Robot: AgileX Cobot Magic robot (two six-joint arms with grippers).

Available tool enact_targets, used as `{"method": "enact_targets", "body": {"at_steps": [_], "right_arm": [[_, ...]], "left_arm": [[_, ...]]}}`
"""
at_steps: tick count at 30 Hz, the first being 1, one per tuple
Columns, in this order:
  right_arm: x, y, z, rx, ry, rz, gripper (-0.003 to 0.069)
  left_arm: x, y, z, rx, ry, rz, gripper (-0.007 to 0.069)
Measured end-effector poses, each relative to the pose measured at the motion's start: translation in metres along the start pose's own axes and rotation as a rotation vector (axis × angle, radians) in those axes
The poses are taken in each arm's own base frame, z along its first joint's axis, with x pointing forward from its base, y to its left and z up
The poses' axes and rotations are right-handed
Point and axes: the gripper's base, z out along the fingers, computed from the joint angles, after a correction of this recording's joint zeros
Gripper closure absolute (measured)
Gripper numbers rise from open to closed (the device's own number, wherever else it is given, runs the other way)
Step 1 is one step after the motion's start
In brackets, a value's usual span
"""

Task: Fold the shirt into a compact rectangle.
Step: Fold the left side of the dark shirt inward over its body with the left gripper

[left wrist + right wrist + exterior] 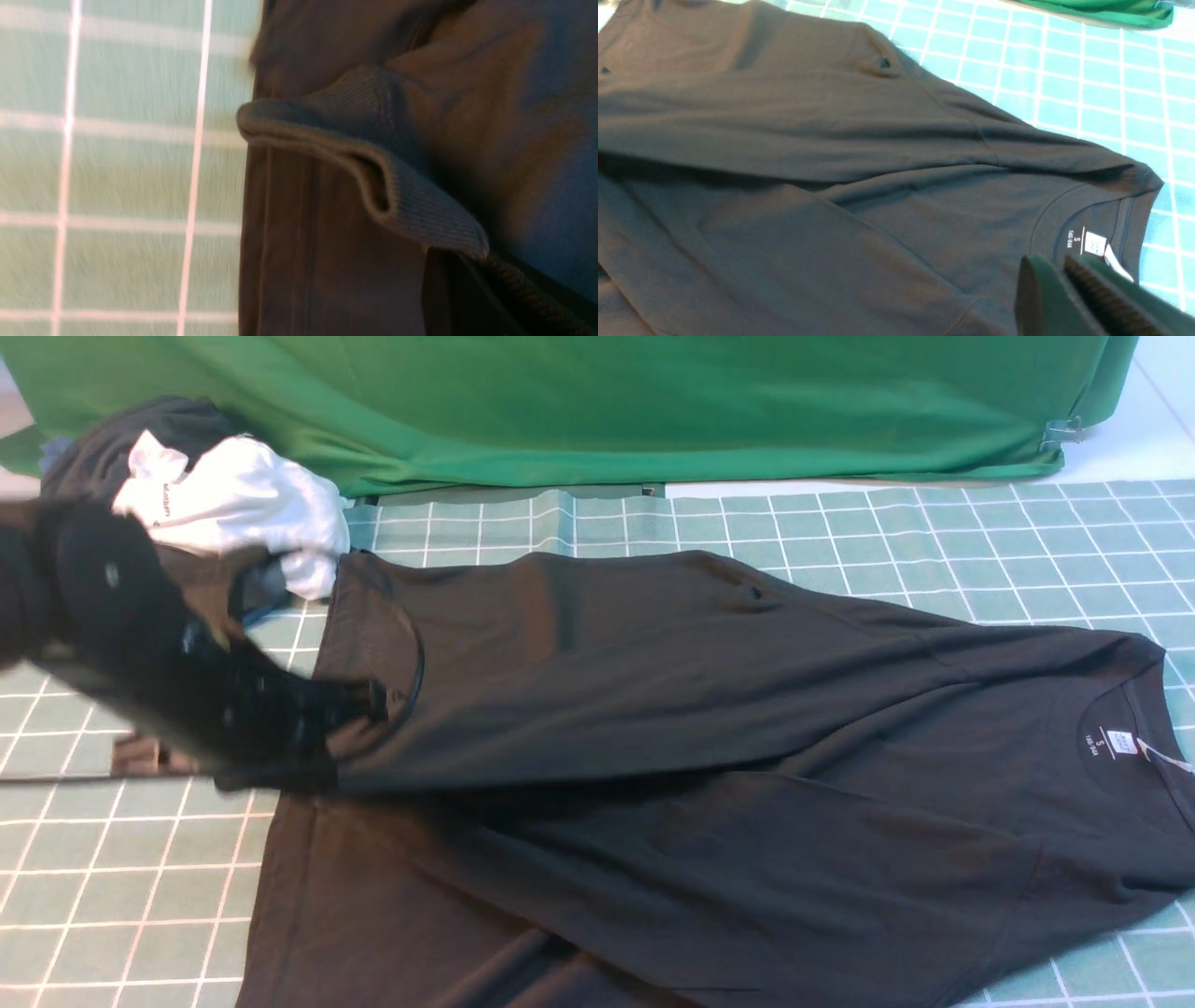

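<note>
Across a green grid-lined mat, the black T-shirt lies lengthwise, collar toward the robot's right and hem toward its left; the white neck label faces up inside the collar; the far long sleeve is laid along the body toward the hem, its folded edge running from the hem end toward the collar, with shadow beneath it.

At the hem end, the left gripper, blurred in the front view, is clamped on the edge of that upper layer; the left wrist view shows a ribbed fingertip at the pinched-up cuff of the shirt's sleeve, beside bare mat.

The right gripper appears only in its own wrist view, hovering above the shirt near the collar and just beside the label; its dark fingers stand close together with no cloth seen between them, though whether they are fully closed cannot be told.

At the far left of the mat, a crumpled white garment with small dark lettering rests against a dark bundle of clothes, touching the shirt's far hem corner; a green cloth backdrop hangs along the far edge, fastened at the right by a metal binder clip.
</note>
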Motion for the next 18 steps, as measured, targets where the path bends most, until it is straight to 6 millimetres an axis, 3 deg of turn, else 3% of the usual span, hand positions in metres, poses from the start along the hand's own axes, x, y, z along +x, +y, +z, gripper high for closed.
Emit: {"method": "enact_targets", "body": {"at_steps": [4,9,12,13,15,18], "right_arm": [[0.0,0.0,0.0,0.0,-0.001,0.0,0.0589],[0.0,0.0,0.0,0.0,-0.001,0.0,0.0589],[0.0,0.0,0.0,0.0,0.001,0.0,0.0589],[0.0,0.0,0.0,-0.001,0.004,0.0,0.0589],[-0.001,-0.001,0.004,0.001,0.049,-0.004,0.0589],[-0.01,-0.003,0.012,-0.004,0.164,-0.009,0.0589]], "left_arm": [[0.009,0.001,0.005,0.016,0.044,-0.012,0.0598],[0.013,0.001,0.005,0.021,0.082,-0.004,0.0524],[0.018,0.002,0.004,0.014,0.135,0.028,0.0396],[0.018,0.002,0.004,0.014,0.135,0.03,0.0386],[0.024,0.003,0.003,0.004,0.202,0.056,0.0263],[0.031,0.005,0.001,-0.011,0.273,0.063,0.0175]]}}
